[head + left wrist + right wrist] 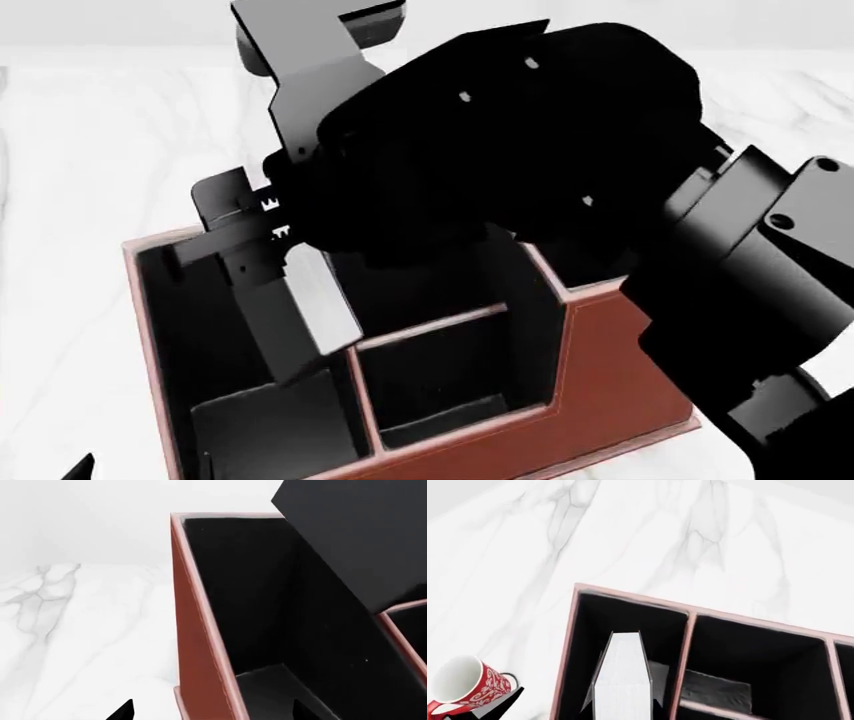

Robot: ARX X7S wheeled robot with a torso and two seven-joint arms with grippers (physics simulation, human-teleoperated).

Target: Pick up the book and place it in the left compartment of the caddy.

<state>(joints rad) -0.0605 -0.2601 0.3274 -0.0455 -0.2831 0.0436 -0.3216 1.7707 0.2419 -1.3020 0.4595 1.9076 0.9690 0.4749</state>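
Note:
The reddish-brown caddy [627, 350] stands on the marble table. My right gripper [622, 715] is shut on the black book [287, 330], whose white page edges [622, 680] face the right wrist camera. The book hangs tilted, with its lower end still above the long left compartment [180, 320]; that compartment also shows in the right wrist view [584, 645]. In the left wrist view the book's black cover [360, 540] leans over the same slot [267, 605]. My left gripper [213, 715] is open and empty, its fingertips [123, 712] either side of the caddy's outer left wall [200, 645].
A red-and-white patterned mug [467, 685] stands on the table to the left of the caddy. The two small middle cells [441, 370] and the tall end cell lie to the right of the slot. My right arm [534, 150] covers the caddy's back half.

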